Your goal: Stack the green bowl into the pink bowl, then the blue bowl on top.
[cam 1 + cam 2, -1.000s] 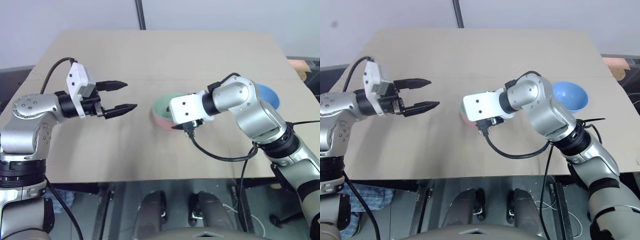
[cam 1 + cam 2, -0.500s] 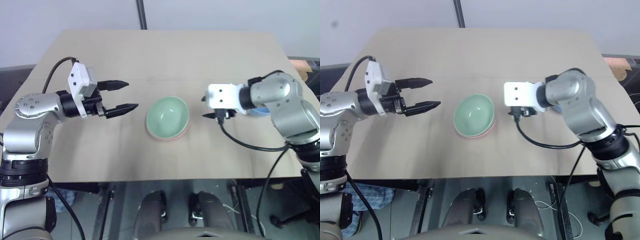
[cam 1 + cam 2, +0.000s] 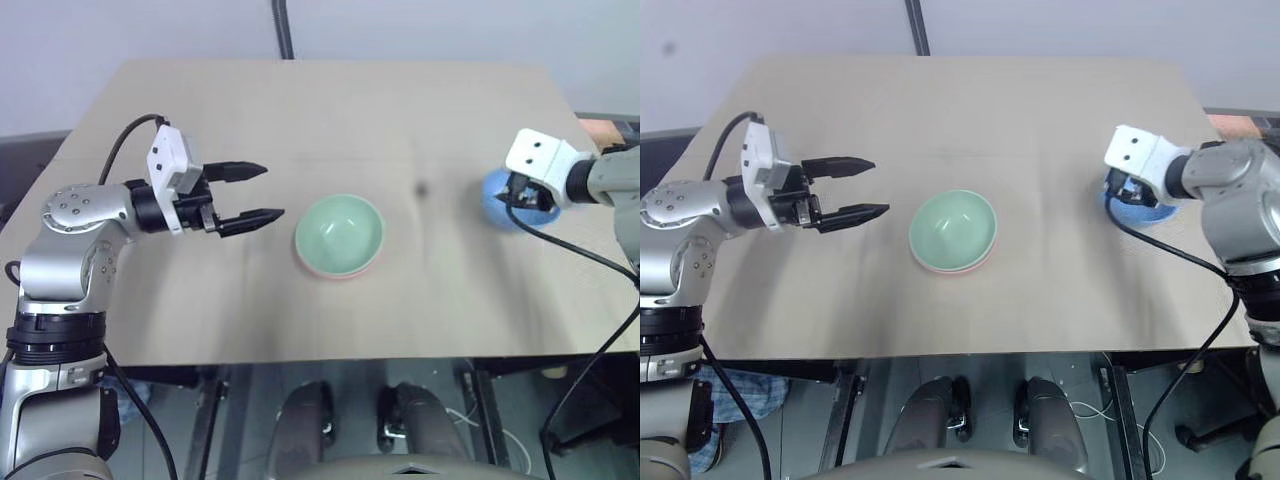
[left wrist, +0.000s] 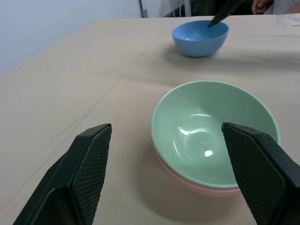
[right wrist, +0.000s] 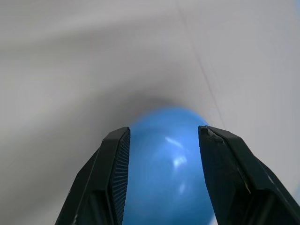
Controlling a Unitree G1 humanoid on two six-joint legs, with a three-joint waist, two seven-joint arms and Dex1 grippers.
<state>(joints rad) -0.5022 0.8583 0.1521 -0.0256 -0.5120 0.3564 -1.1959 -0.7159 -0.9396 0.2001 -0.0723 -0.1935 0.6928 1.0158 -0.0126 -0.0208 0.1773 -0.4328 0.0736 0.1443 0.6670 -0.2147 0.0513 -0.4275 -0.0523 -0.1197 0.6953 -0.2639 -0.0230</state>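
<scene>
The green bowl (image 3: pixel 340 232) sits nested inside the pink bowl (image 3: pixel 333 272) at the middle of the table; just the pink rim shows beneath it. My left gripper (image 3: pixel 272 192) hovers open a little to the left of the stack, pointing at it, with nothing between its fingers. Near the right edge stands the blue bowl (image 4: pixel 200 37), partly covered in the eye views by my right wrist. My right gripper (image 5: pixel 163 130) is open just above that bowl (image 5: pixel 164 164), one finger (image 4: pixel 218 18) over its rim.
The tan table (image 3: pixel 300 110) is bare around the bowls, with wide room at the back and left. A dark pole (image 3: pixel 283 30) rises behind the far edge. Cables hang from both wrists.
My right gripper swung from over the stacked bowls at the centre out to the right, over the blue bowl. The green bowl stays in the pink bowl. The left gripper stayed put.
</scene>
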